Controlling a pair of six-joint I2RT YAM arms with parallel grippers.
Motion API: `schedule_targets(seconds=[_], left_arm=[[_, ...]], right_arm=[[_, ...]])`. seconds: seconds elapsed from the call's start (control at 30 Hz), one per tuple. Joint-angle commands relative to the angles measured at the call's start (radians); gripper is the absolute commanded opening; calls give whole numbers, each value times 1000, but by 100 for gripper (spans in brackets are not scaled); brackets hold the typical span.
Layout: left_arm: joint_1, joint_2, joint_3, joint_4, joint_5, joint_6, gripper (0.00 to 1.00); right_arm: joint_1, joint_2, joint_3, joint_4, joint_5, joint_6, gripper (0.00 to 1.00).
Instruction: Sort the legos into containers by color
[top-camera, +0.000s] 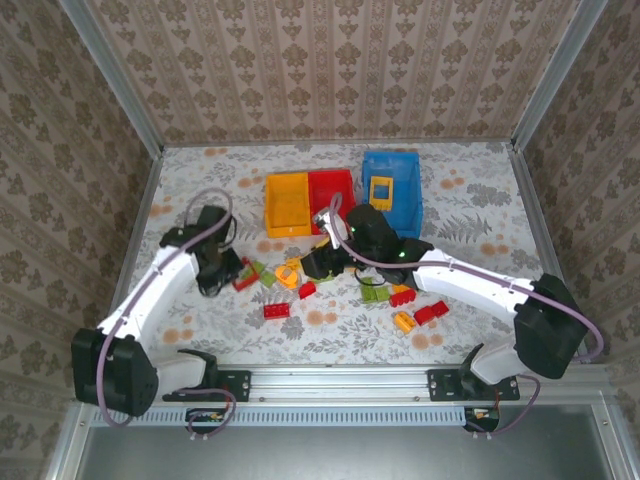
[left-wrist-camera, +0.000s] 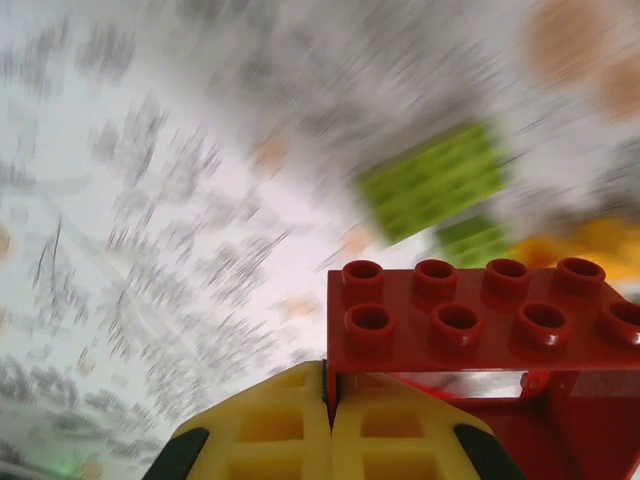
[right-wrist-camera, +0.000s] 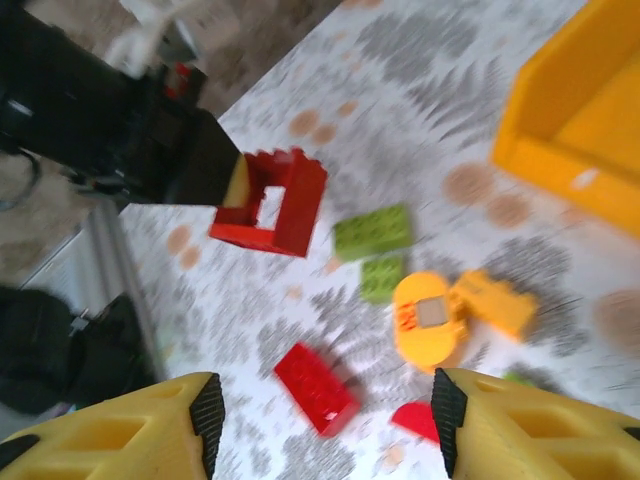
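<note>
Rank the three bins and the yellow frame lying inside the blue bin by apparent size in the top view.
1. Blue bin, largest.
2-3. Yellow-orange bin and red bin: look alike, unranked; the right arm covers part of the red one.
4. Yellow frame, smallest.

Left arm (top-camera: 160, 285) and right arm (top-camera: 465, 283): white links, black joints, looping lilac cables (top-camera: 210, 192). Right gripper (right-wrist-camera: 327, 415) has ribbed yellow fingers (right-wrist-camera: 540, 430) with black pads (right-wrist-camera: 208, 410).

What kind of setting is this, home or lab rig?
Probably a staged lab booth, not a home: wallpapered panels in aluminium framing box in a floral-covered table, the arms are bolted to a metal rail, and toy legos and bins are laid out.
</note>
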Motion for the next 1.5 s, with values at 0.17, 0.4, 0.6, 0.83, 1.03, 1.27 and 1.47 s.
schedule_targets(seconds=[0.17,0.4,0.6,0.83,1.03,1.27,1.47], left_arm=[[-46,477,614,-75,-69,286,0],[-62,856,1060,-169,-83,365,0],[-70,1068,1309,-227,-101,395,0],[-76,1149,1333,-193,-91,407,0],[-85,1170,1325,-167,-63,403,1],[-87,1161,1319,-164,-44,400,14],[-90,1094,1288,-135,-39,405,26]], right_arm=[[-49,26,170,0,382,-75,66],[-87,127,341,-99,448,-34,66],[-102,108,310,-109,434,-22,66],[-114,97,283,-115,423,0,66],[-120,92,273,-138,415,6,66],[-130,55,229,-158,412,13,66],[-149,-2,178,-187,415,15,67]])
